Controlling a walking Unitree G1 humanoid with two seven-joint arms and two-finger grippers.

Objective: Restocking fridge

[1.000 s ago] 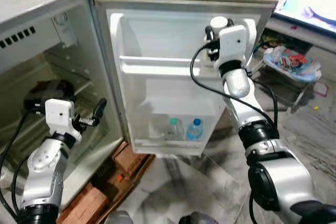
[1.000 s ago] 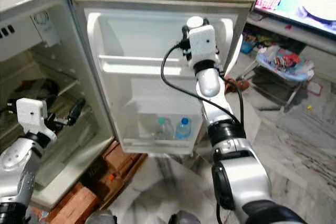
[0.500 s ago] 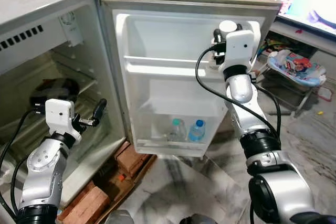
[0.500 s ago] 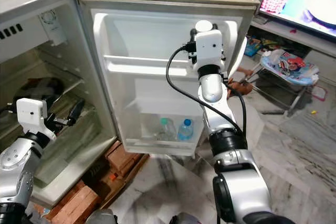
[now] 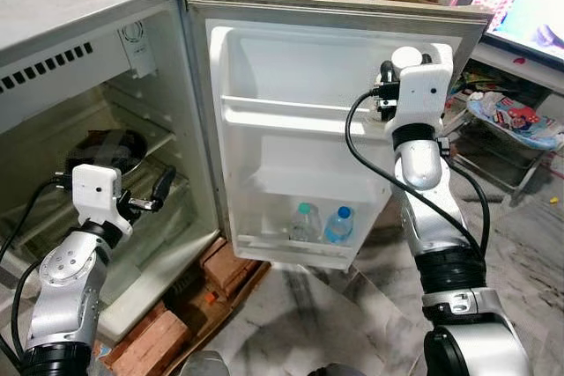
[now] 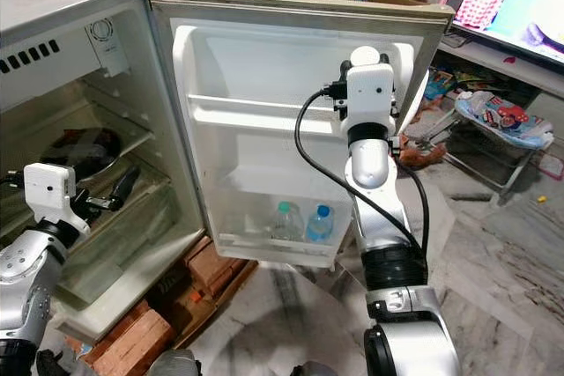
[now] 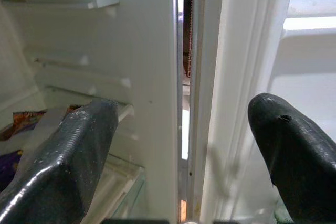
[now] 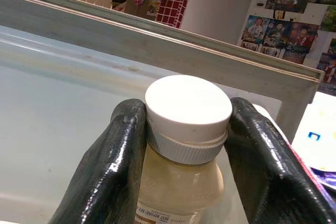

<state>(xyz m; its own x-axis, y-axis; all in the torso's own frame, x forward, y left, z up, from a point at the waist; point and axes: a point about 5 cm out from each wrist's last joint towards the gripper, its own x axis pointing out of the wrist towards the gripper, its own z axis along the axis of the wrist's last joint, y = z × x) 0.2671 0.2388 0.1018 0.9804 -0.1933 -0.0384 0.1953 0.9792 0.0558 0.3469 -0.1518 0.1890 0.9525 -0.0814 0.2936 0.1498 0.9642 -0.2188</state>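
Observation:
The small fridge (image 5: 106,6) stands open, its door (image 5: 264,173) swung wide towards me. My right gripper (image 8: 186,107) is shut on a bottle (image 8: 186,129) of pale liquid with a white cap (image 5: 405,57), held high by the right end of the door's upper shelf (image 5: 291,112). Two water bottles (image 5: 306,220) (image 5: 339,224) stand in the door's bottom shelf. My left gripper (image 5: 163,184) is open and holds nothing; it sits low at the front of the fridge's compartment, its fingers (image 7: 79,145) pointing at the hinge side.
A dark pan (image 5: 106,147) lies on an inner shelf. Bricks (image 5: 150,341) prop up the fridge on the marble floor. A baby seat (image 5: 520,116) and a lit screen (image 5: 529,15) are at the right, behind the door.
The whole view has shifted, so the camera moved. Both arms keep about the same places against the fridge, the right one still holding the bottle.

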